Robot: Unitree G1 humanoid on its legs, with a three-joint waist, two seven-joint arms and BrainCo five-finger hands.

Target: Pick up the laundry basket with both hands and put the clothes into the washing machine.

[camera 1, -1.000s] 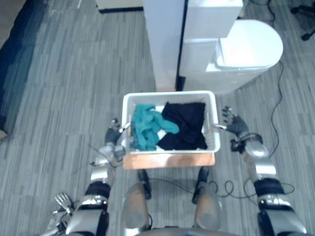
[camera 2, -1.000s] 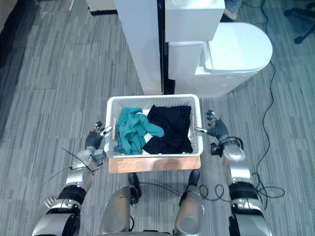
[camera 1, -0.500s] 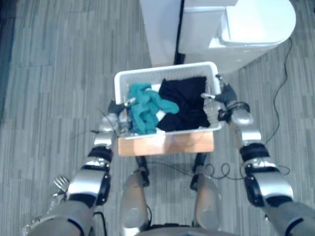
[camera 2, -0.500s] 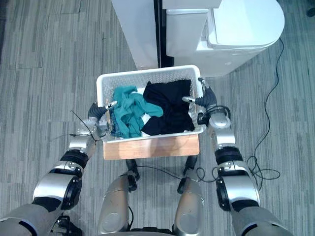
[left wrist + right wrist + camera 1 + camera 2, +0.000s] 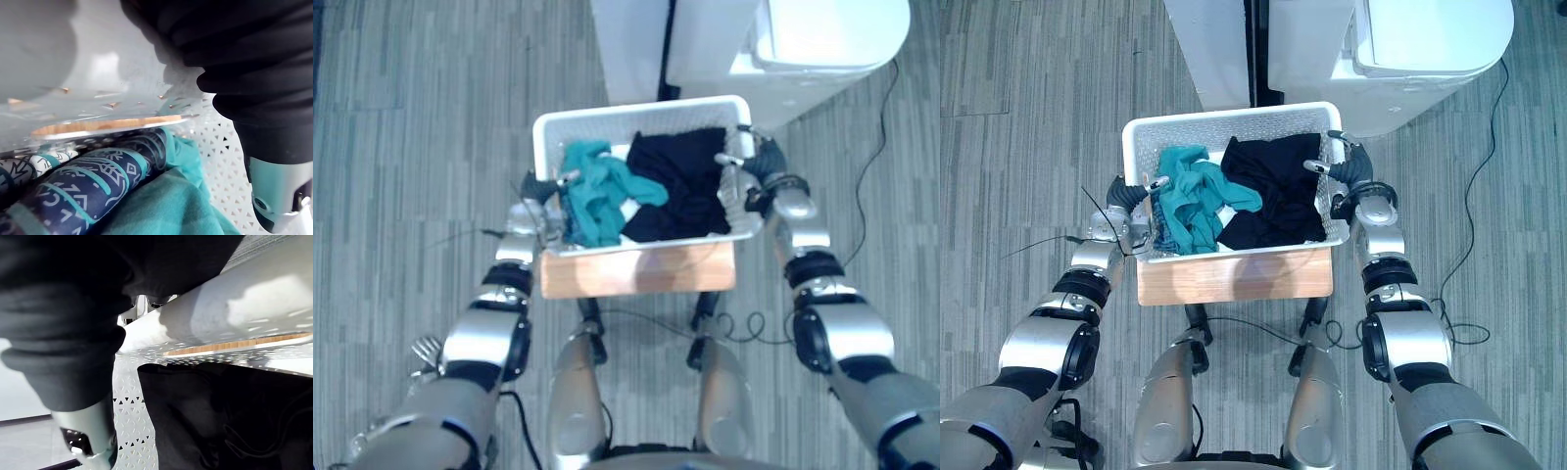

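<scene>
A white perforated laundry basket (image 5: 636, 111) rests on a wooden stool (image 5: 636, 271) in front of me. It holds a teal garment (image 5: 597, 191) on its left and a black garment (image 5: 680, 186) on its right. My left hand (image 5: 533, 196) grips the basket's left rim, and its thumb (image 5: 279, 193) reaches over the rim beside a navy patterned cloth (image 5: 88, 181). My right hand (image 5: 754, 166) grips the right rim, its thumb (image 5: 88, 435) hooked inside next to the black garment. The fingers outside the walls are hidden.
A white toilet (image 5: 822, 39) with a rounded lid stands just beyond the basket to the right. A tall white cabinet (image 5: 626, 49) stands beside it, with a dark gap between the two. Grey striped carpet (image 5: 411, 147) lies open to the left.
The camera has tipped forward, so the whole scene has slid up. Both hands have closed in from the sides onto the basket's rim, and the right one was apart and open a second ago.
</scene>
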